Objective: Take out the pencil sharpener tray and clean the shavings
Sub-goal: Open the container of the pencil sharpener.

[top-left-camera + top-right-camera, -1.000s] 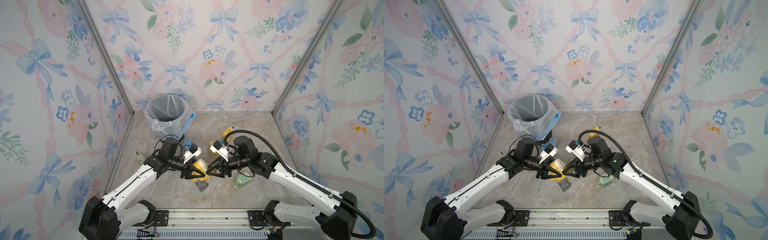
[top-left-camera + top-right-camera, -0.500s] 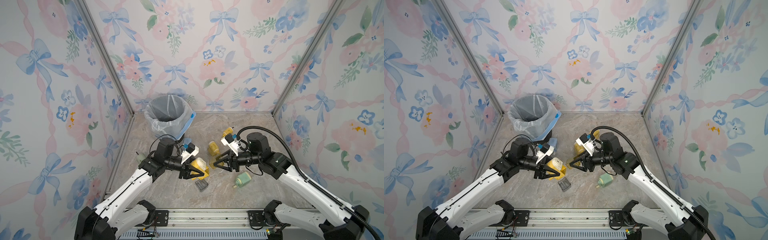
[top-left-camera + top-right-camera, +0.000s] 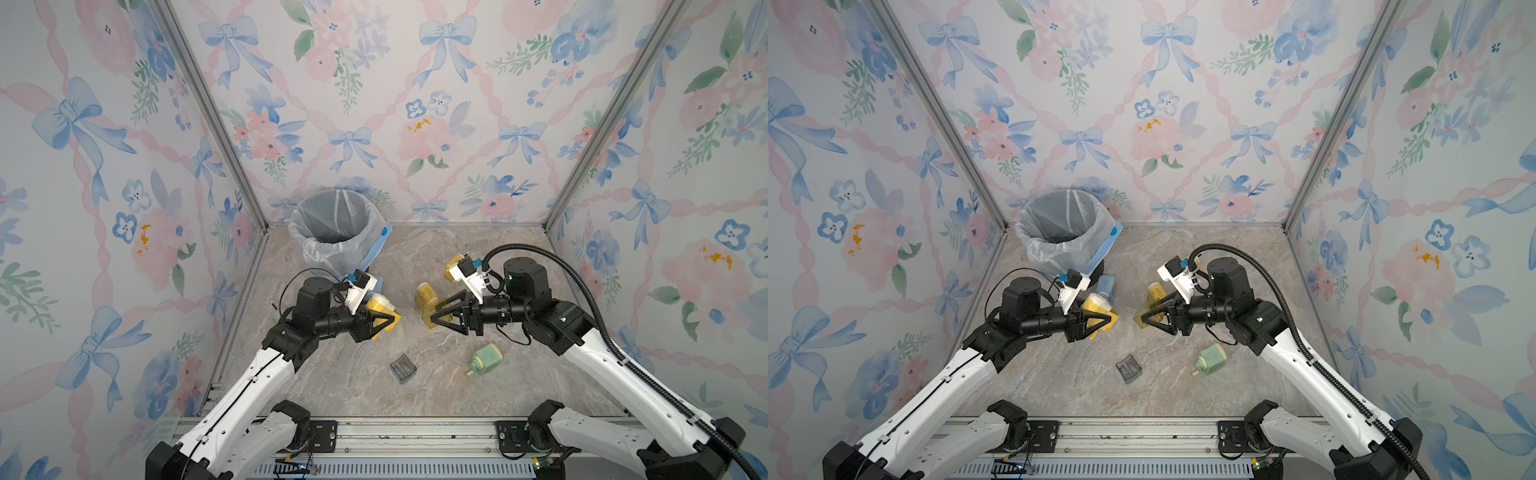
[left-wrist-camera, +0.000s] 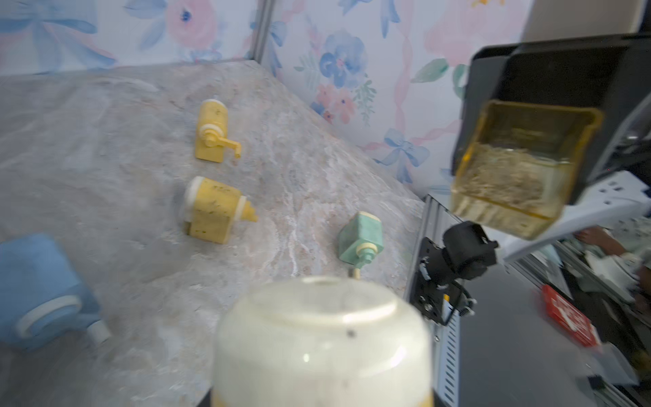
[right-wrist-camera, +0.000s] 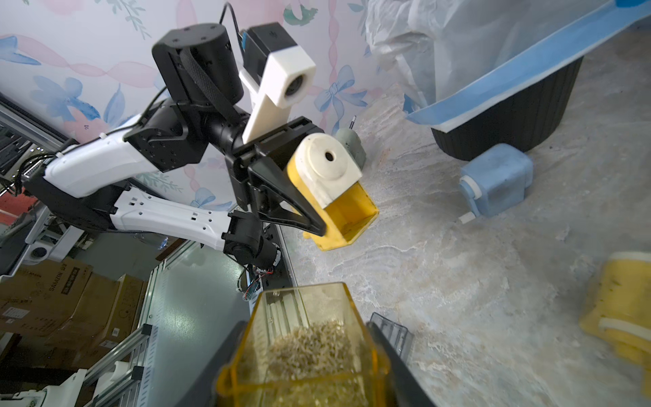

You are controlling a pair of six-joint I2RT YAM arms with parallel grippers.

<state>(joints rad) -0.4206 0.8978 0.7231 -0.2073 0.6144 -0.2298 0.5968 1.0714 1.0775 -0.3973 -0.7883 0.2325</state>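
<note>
**Right wrist view: tray out and full**

The right gripper [image 5: 306, 384] is squeezed shut on the tray [image 5: 310, 317], open side up so the shavings [image 5: 313, 349] do not spill. Facing it, the left gripper [image 3: 385, 323] pinches the empty sharpener [image 5: 334, 197] to steady it. The bin [image 3: 328, 257] stands behind that gripper. The tray's near end is cut off.

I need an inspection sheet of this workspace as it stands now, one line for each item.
Surface: marbled tabletop.
Job's things: tray out, holding shavings; yellow sharpener with empty slot; lined bin at the back.
Clutter: blue sharpener, green sharpener, two other yellow sharpeners, small dark tray, all lying loose.
Grippers: left gripper shut on the yellow sharpener; right gripper shut on the tray.
Cables: black hose arching over the right arm.
Surroundings: floral walls, metal corner posts.
</note>
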